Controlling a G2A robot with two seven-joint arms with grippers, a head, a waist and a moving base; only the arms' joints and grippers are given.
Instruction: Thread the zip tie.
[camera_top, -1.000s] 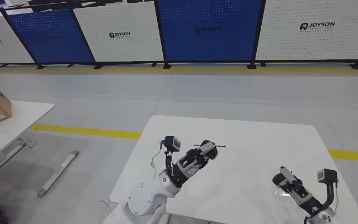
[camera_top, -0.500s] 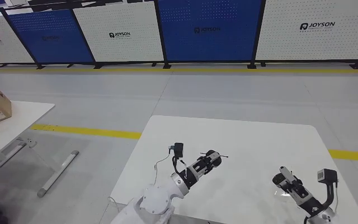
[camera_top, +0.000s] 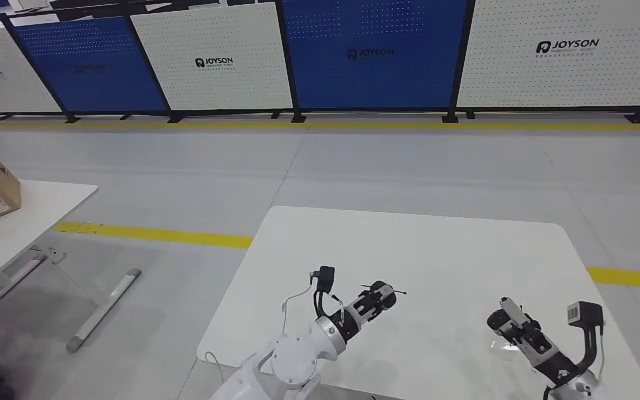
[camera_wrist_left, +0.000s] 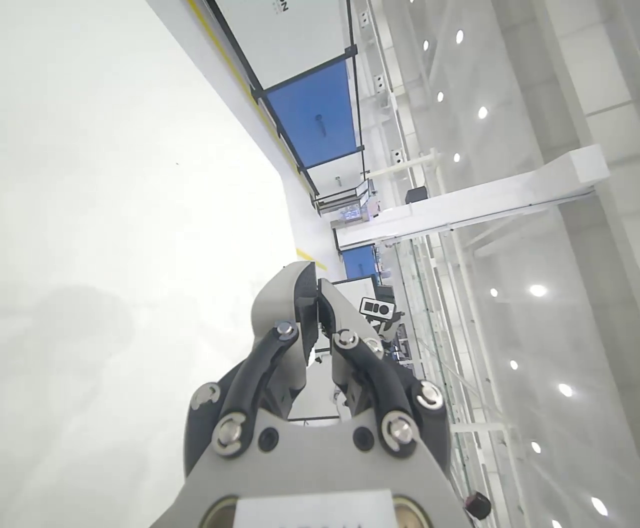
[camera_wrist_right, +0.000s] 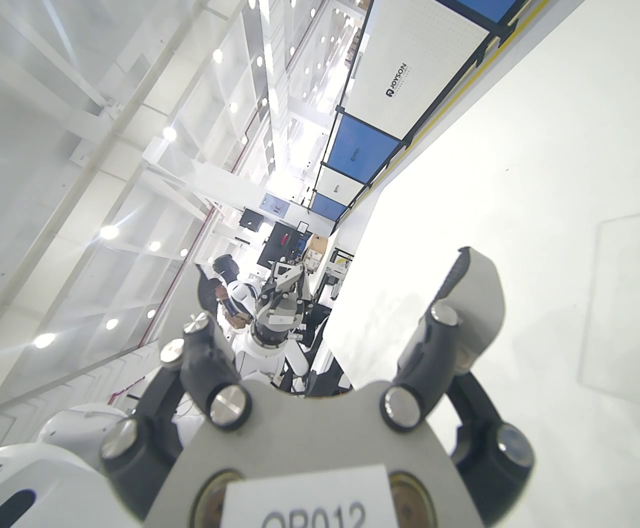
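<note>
Big factory hall here, blue and white pegboard panels (camera_top: 375, 55) along the back, a yellow floor line (camera_top: 150, 235), and one white table (camera_top: 450, 240) up front.

What just changed: the left arm (camera_top: 345, 315) has come down toward the table over the last second and rolled its wrist as it went. Its jaws are pressed together, and the pads (camera_wrist_left: 306, 300) meet with no gap in the left wrist view. They're pinching the zip tie (camera_top: 398, 292), a thin dark strip poking out toward the right edge, around the middle of the table. The right arm (camera_top: 530, 343) hasn't budged and sits by the near right corner with its jaws spread wide, fingertips (camera_wrist_right: 470, 280) well apart.

My read is that the tie is being lined up to hand its free end across, so no threading yet. There's a wide stretch of white table between the two arms and out to the far edge. The right arm is close to its corner, so inward looks like the safe way to go.
</note>
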